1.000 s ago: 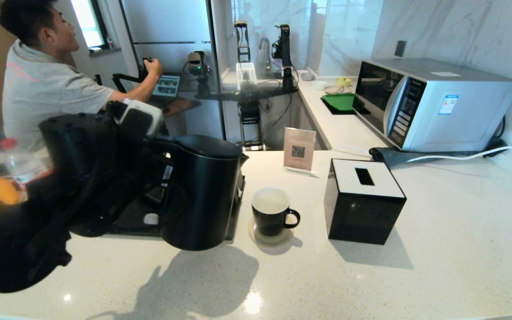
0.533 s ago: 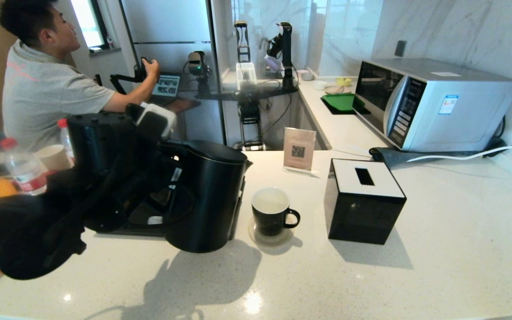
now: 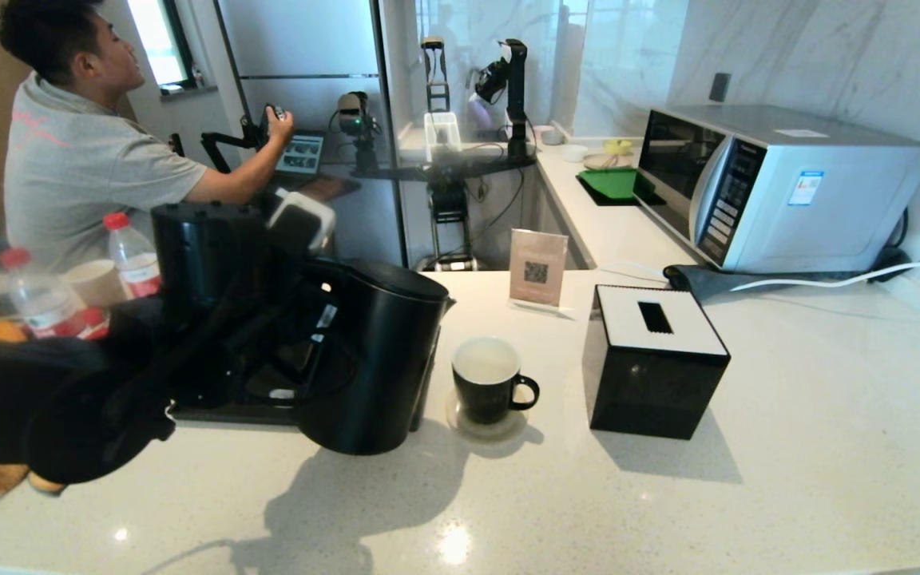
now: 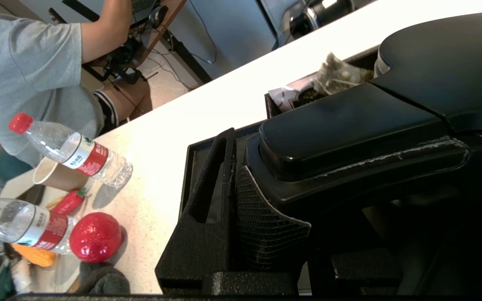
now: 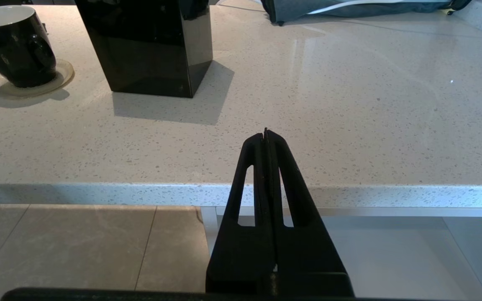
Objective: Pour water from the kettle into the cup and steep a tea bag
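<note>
Standing tilted toward the cup (image 3: 485,390), the kettle (image 3: 372,359) held off the bench (image 3: 787,447), spout (image 3: 446,303) up and to the left of the mug's rim, base over the near edge of a black tray (image 3: 228,409). Gripped at the loop handle (image 4: 349,133) by the left end effector (image 4: 241,196), fingers (image 4: 201,221) clenched around the handle's top bar in the left wrist view. Resting on a pale round coaster (image 3: 489,425), the cup with ear handle turned to the right, white inside showing no liquid near the rim. Lying at the far side of the tray, beyond the kettle's lid, a mesh pouch that looks like the tea bag (image 4: 337,77). Sitting right of the cup, a black tissue box (image 3: 652,371) with a white top; behind it a small card stand (image 3: 538,270), farther back a microwave (image 3: 779,188). Hanging before the bench's front edge, well apart from the cup, the right end effector (image 5: 266,138), fingers pressed together, nothing between them. Grouped on the far left, two red-capped bottles (image 3: 131,254), a tan paper cup (image 3: 94,281), a red round fruit (image 4: 95,237). Seated beyond the bench at left, a person in a grey shirt (image 3: 81,152).
</note>
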